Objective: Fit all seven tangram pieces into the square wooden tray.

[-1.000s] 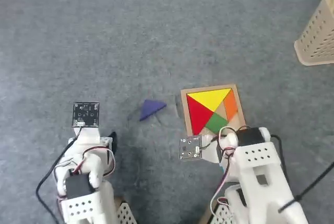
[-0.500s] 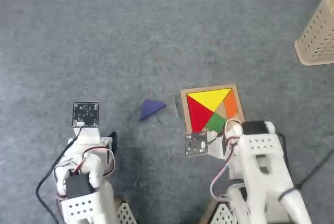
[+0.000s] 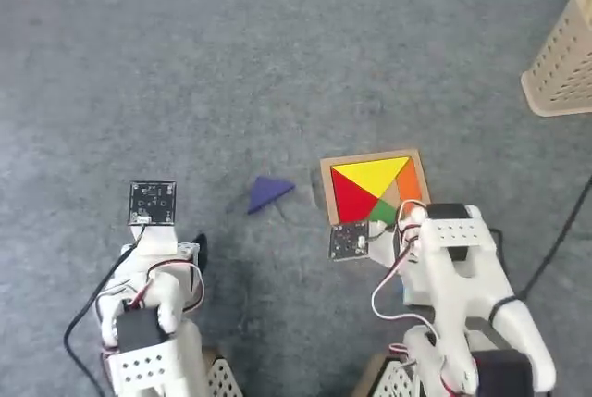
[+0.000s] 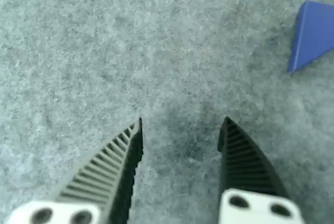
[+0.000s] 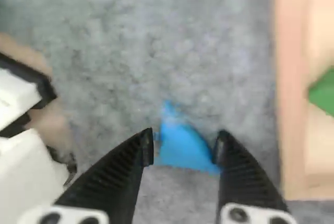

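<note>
One second on, your right arm (image 3: pixel 453 263) has swung forward over the tray's (image 3: pixel 370 155) near edge. Right claw (image 5: pixel 185 134) pinches the light blue triangle (image 5: pixel 182 150) beside the rim, long edge spanning the fingers (image 5: pixel 128 164), tip outward; left claw (image 4: pixel 180 127) gapes.

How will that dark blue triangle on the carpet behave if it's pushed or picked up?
The dark blue triangle looks flat and rigid, so it probably won't bend or roll. It lies flat on fuzzy grey carpet, which would likely drag on it when pushed. Its thin edges give the left fingers little to grip, so it might slip.
</note>
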Controlling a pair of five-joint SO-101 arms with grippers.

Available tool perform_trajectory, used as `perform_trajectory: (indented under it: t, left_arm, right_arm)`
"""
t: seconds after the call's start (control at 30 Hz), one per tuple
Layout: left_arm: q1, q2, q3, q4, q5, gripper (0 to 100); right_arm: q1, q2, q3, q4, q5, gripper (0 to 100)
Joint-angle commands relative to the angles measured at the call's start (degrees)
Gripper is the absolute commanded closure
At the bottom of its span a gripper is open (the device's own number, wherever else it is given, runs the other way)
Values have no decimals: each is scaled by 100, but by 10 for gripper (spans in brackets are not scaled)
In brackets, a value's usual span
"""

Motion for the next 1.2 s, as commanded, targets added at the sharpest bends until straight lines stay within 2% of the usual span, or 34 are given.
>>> perform_trajectory:
  t: [0.0,0.3,0.67,0.73,0.87,0.97,1.17]
  left_arm:
    - [-26,-97,-22,35,44,775]
    - [-26,-97,-22,35,44,775]
    - [-26,-97,-22,35,44,775]
    - [-26,-97,-22,35,44,775]
    - [-26,-97,-22,35,44,775]
    - [-26,-97,-22,35,44,775]
    - [-26,-97,-22,35,44,775]
  right_arm:
    - [4,84,-141,-268,-510,876]
    - [-198,40,-703,-488,-2233,883]
    - [-1938,40,-826,-453,-4123,879]
    - [-1991,40,-958,-145,-4070,878]
    - [-1771,40,-1275,875,-3358,878]
    - [-1165,40,-1301,901,-3279,877]
    - [40,40,-1292,1077,-1829,784]
